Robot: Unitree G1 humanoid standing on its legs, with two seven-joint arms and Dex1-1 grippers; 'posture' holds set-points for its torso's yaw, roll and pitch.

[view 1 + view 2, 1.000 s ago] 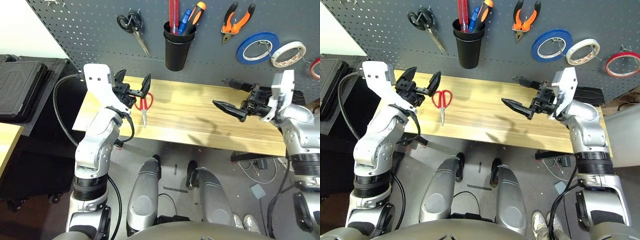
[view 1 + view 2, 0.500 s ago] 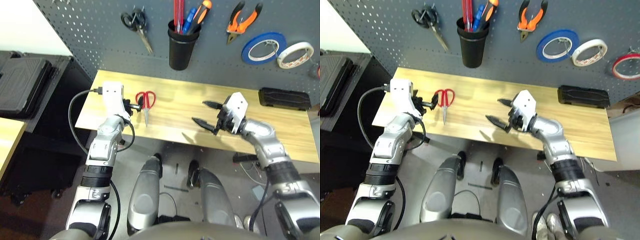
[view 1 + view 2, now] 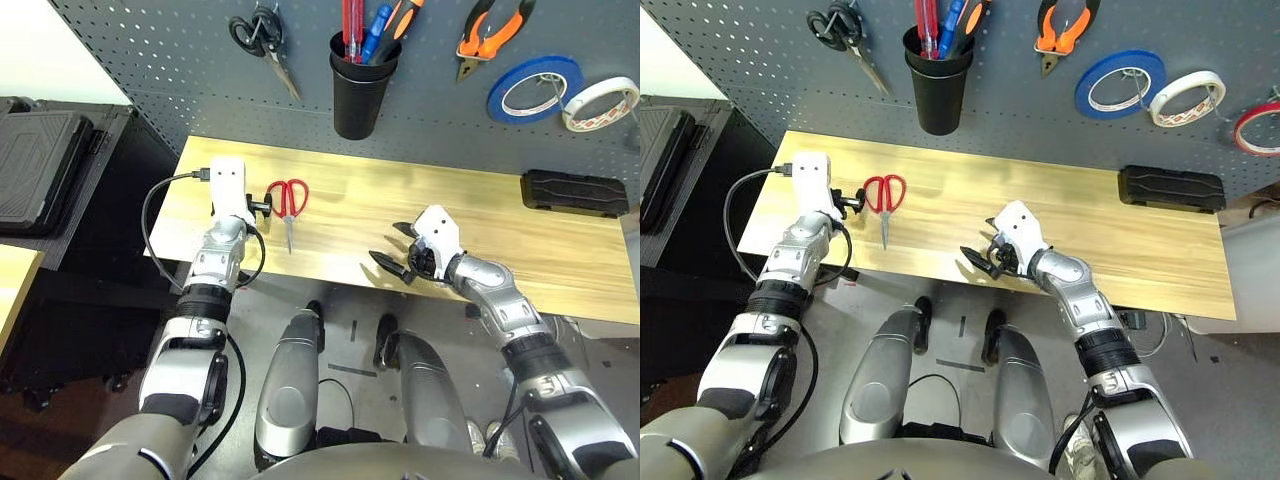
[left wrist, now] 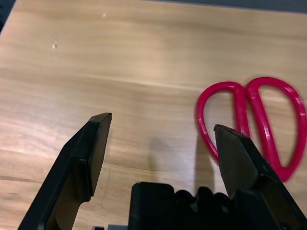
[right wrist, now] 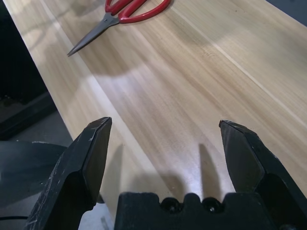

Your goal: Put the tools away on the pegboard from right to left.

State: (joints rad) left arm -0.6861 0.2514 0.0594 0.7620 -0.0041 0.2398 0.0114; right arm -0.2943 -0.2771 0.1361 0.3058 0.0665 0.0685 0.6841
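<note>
Red-handled scissors [image 3: 289, 202] lie on the pale wood table [image 3: 400, 225], toward its left part, blades pointing to the robot and handles toward the pegboard [image 3: 220, 100]. The left gripper [image 4: 163, 160] is above the table just beside the scissors' handles, fingers spread wide, nothing between them; in the left wrist view one finger overlaps the edge of a handle loop. The two are not in contact. The right gripper [image 5: 165, 158] is over the middle stretch of the table near its front edge, fingers likewise wide and empty, apart from the scissors.

Mounted on the grey pegboard, from left to right: black scissors [image 3: 845, 32], blades angled downward; a black cup [image 3: 939, 95]; pliers [image 3: 1064, 35] with orange and black handles, jaws down; blue tape [image 3: 1120, 85]; white tape [image 3: 1187, 99]; and red tape [image 3: 1258, 130] at the far right. The blue and white rolls are side by side. Upright in the cup are a red-handled screwdriver [image 3: 927, 25], a blue-handled tool [image 3: 951, 28] and an orange-and-black handle [image 3: 971, 22]. A black case [image 3: 1171, 188] lies on the table's right part, close to the pegboard. Left of the table, a dark toolbox [image 3: 42, 170] rests on a black surface.
</note>
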